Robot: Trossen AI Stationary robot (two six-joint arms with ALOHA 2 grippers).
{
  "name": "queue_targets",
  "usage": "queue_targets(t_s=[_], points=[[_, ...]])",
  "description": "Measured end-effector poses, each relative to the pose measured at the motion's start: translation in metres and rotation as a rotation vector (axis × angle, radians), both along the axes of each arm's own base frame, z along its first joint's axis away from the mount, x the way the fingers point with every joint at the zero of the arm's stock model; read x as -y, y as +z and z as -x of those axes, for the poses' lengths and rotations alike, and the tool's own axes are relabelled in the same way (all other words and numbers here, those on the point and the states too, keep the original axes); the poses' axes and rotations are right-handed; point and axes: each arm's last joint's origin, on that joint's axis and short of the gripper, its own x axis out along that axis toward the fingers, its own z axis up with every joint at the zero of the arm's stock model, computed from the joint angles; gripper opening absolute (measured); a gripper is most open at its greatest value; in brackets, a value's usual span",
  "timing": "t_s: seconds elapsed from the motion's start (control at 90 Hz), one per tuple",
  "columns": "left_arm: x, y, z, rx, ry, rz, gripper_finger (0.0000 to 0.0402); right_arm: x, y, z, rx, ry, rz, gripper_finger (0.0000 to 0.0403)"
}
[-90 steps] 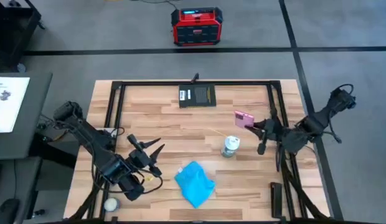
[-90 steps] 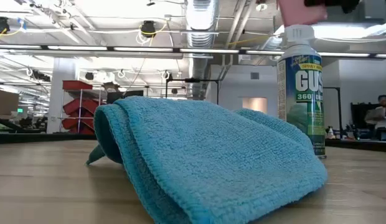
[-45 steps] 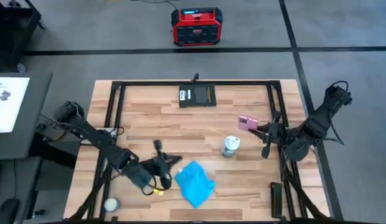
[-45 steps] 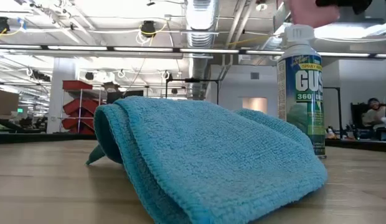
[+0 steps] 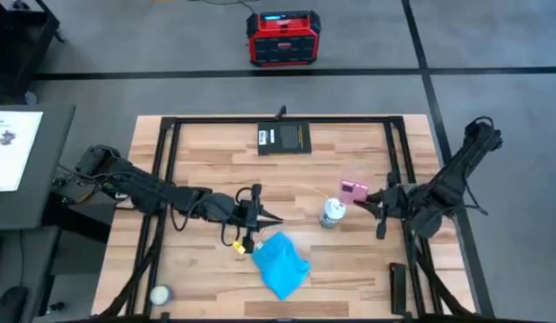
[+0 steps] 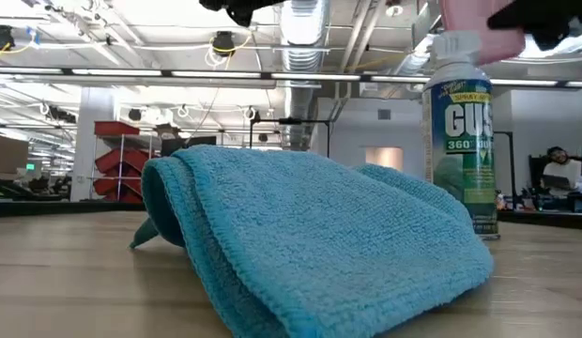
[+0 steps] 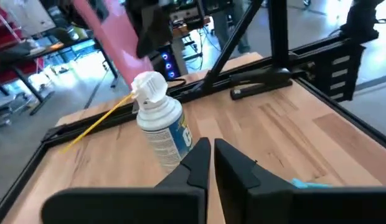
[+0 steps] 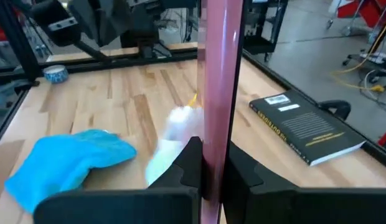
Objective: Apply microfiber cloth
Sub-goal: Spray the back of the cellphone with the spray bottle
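Note:
The sky-blue microfiber cloth (image 5: 280, 263) lies bunched on the table near its front edge, and it fills the low view (image 6: 310, 244). My left gripper (image 5: 274, 220) is shut just beyond the cloth's far side, pointing toward the white spray can (image 5: 331, 212), and touches nothing. A corner of the cloth (image 7: 305, 183) shows past the left gripper (image 7: 211, 163). My right gripper (image 5: 372, 199) is shut on a pink phone (image 5: 354, 190), to the right of the can and above its top. My right gripper pinches the pink phone between its two fingers at its end (image 8: 213, 163) nearest the wrist, one finger on each flat face. The fingers come level from the table's right. The phone sticks straight out past the fingertips, lifted clear, above the can's cap (image 6: 455, 45).
A black book lies at the table's far edge. A small blue-and-white cup (image 5: 159, 293) sits at the near left corner. Black frame rails (image 5: 161, 170) run along the table's sides. A red box (image 5: 282, 38) stands on the floor beyond.
My left gripper has swung from the near left toward the table's right, past the cloth's far side toward the can, and its fingers have gone from spread wide to shut. My right gripper has carried the phone a little toward the near edge, closer to the can.

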Motion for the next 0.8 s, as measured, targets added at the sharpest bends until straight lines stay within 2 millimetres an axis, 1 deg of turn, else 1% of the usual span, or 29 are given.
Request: queue_targets(t_s=[0.133,0.233,0.411,0.511,0.656,0.8], points=[[-0.001,0.0,0.0,-0.001,0.006,0.006,0.0,0.0,-0.013,-0.002,0.02,-0.018,-0.043,0.001],[-0.002,0.0,-0.001,-0.002,0.016,0.022,0.0,-0.003,-0.017,-0.007,0.053,-0.016,-0.063,0.001],[-0.002,0.0,-0.001,0.002,0.026,0.027,0.0,-0.003,-0.018,-0.012,0.045,-0.016,-0.018,0.001],[-0.003,-0.001,0.0,-0.005,0.062,0.02,0.0,0.002,-0.015,-0.011,0.058,-0.06,0.023,0.001],[-0.003,-0.001,0.0,-0.003,0.08,0.025,0.0,0.013,-0.009,-0.006,0.072,-0.098,0.032,0.001],[-0.003,0.0,0.0,-0.003,0.085,0.041,0.0,0.021,-0.015,0.002,0.02,-0.102,0.012,0.001]])
